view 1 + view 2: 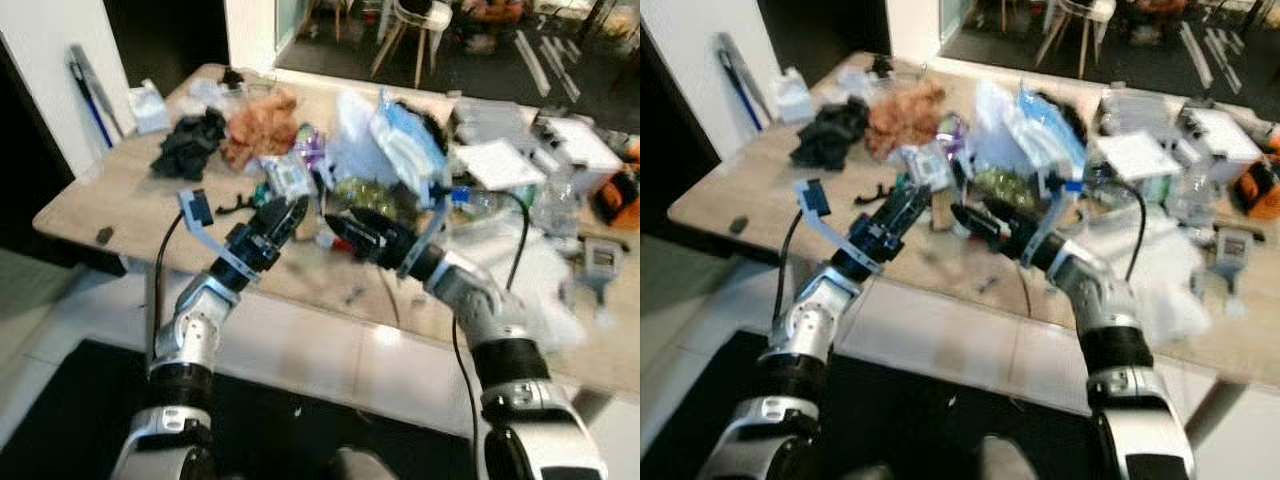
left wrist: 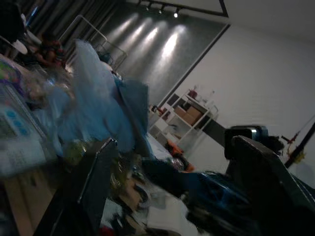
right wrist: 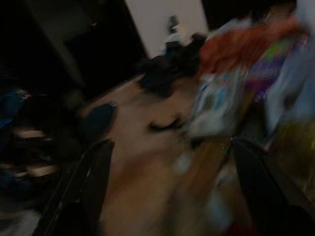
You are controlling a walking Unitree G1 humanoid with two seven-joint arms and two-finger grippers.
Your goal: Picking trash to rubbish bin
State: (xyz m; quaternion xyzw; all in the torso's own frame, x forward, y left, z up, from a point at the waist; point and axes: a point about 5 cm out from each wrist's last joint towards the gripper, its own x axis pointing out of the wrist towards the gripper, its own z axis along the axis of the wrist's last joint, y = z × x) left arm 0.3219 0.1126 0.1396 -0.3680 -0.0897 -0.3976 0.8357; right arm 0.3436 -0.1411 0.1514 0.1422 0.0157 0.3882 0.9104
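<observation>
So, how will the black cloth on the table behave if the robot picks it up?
The black cloth lies crumpled in soft folds, so it is probably floppy and will drape and hang. It looks light, unlikely to roll or break. Its loose folds could drag along the table.

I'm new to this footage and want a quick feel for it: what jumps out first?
The heap of trash down the middle of the wooden table: a pale blue plastic bag, an orange-brown crumpled wad and a black cloth toward the left. Over the near edge, the left gripper and right gripper reach in, tips almost meeting.
</observation>
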